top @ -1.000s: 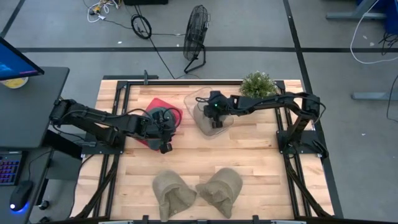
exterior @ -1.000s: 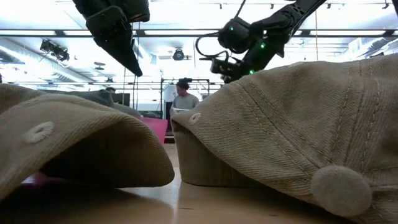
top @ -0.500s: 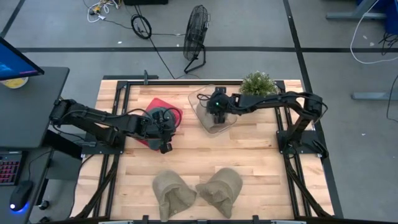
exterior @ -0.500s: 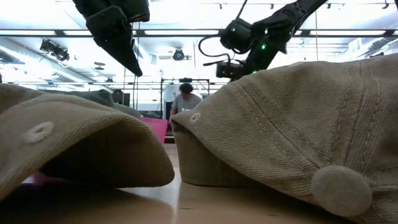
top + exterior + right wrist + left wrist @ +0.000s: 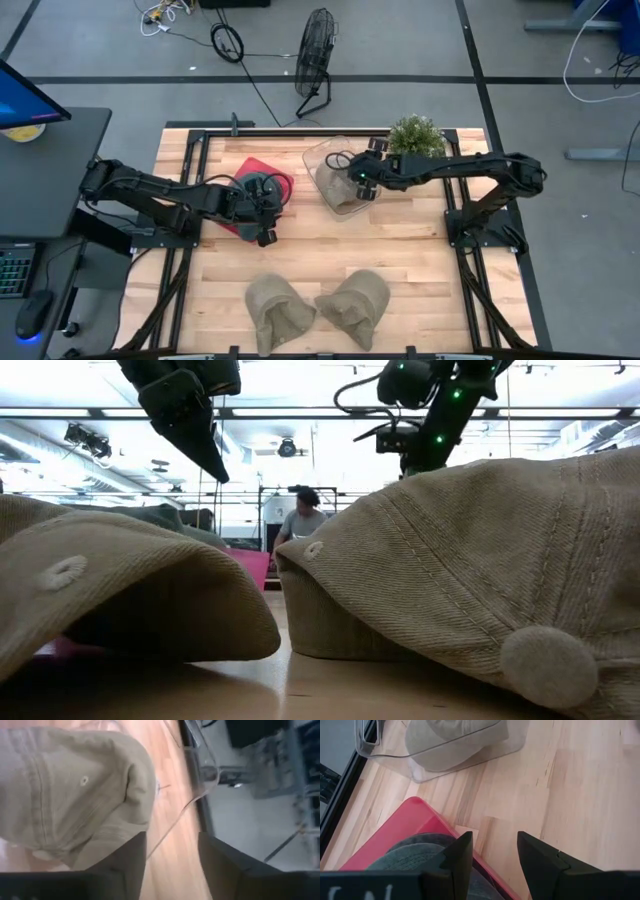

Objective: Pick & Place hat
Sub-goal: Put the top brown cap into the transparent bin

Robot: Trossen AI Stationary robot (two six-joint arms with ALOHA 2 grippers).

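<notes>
Two tan hats lie brim down on the wood near the table's front edge and fill the low view. A third tan hat lies in a clear container at the far middle. A grey hat lies in a red tray left of it. My left gripper is open and empty above the tray's right side. My right gripper is open and empty above the container's right side.
A small green plant stands at the far right, next to the right arm. Black frame rails run along the table's edges. Bare wood lies between the containers and the two near hats. A person is in the room beyond the table.
My right gripper has risen and drawn back toward the table's right edge, from over the middle of the clear container to its right side. The tan hat stays in the container.
</notes>
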